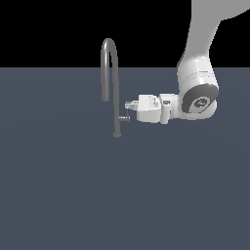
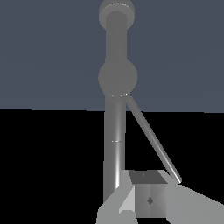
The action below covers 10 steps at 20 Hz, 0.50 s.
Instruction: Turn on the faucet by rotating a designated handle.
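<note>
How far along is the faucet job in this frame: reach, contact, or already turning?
Reach looks done: the end effector sits level beside the faucet, at the handle low on the stem. In hand: contact. The wrist view shows the thin handle running down to a fingertip, seemingly touching. Left: rotating it. No water is rendered, so whether turning has begun cannot be told.

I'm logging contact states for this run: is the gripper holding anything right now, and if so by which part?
It cannot be told for sure. The white gripper is at the outer tip of the thin grey metal rod handle on the tall grey gooseneck faucet, but closure is unclear.
</note>
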Each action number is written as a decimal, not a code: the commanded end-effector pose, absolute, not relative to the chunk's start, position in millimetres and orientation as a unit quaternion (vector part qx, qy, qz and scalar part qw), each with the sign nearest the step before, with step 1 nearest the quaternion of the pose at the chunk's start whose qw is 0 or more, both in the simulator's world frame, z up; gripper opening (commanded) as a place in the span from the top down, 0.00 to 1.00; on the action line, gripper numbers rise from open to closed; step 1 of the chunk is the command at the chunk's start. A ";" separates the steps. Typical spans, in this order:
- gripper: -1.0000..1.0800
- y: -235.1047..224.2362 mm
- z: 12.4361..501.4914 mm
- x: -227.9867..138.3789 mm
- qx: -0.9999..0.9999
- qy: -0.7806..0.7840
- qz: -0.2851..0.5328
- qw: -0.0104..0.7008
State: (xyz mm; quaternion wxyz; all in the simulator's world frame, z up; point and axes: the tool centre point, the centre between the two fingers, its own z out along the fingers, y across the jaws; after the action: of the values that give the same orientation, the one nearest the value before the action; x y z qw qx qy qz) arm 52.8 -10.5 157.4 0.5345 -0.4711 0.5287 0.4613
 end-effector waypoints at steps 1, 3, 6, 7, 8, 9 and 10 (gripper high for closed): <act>1.00 -9.4 150.9 43.6 -0.470 0.529 0.464 0.533; 1.00 -8.4 145.8 35.9 -0.469 0.529 0.465 0.532; 1.00 -7.0 138.0 24.0 -0.469 0.530 0.467 0.531; 1.00 -6.5 135.4 19.9 -0.468 0.530 0.467 0.531; 1.00 -6.5 135.4 19.9 -0.468 0.530 0.467 0.531; 1.00 -7.8 147.3 30.0 -0.474 0.525 0.460 0.537; 1.00 -7.3 140.6 26.2 -0.473 0.526 0.461 0.536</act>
State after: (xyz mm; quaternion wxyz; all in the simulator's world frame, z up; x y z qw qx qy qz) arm 29.4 -7.7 146.4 0.5371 -0.4739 0.5249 0.4597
